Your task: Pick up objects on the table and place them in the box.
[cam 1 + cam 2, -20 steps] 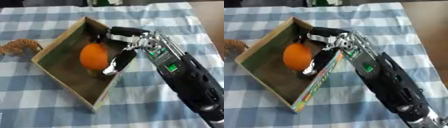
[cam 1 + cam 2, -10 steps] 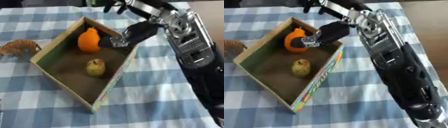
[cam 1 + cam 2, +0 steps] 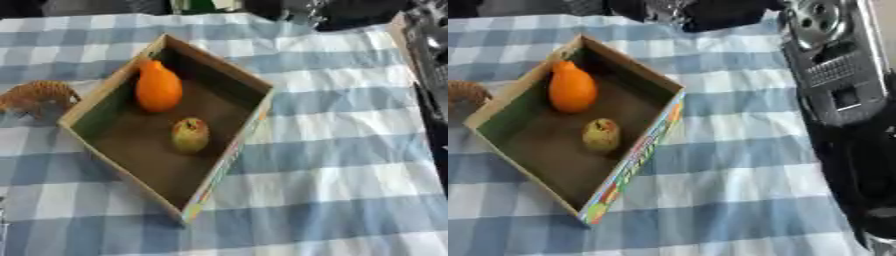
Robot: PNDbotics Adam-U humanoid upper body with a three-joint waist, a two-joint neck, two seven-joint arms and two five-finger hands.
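Observation:
An open cardboard box (image 3: 229, 155) lies askew on the blue-and-white checked cloth. Inside it, an orange pear-shaped object (image 3: 157, 88) leans near the far left wall, and a small yellow-green fruit (image 3: 190, 135) lies in the middle of the floor. A brown toy animal (image 3: 38, 96) stands on the cloth just left of the box. My right arm (image 3: 833, 75) runs up the right side. Its hand (image 3: 697, 11) is a dark blur at the top edge, beyond the box and away from all the objects. My left hand shows in no view.
The checked cloth (image 3: 341, 165) stretches bare to the right of the box and in front of it. Dark shapes lie along the far edge of the table.
My right hand has risen out of the box and pulled back to the far edge. The orange object stays in the box by the far left wall. The yellow-green fruit is now uncovered.

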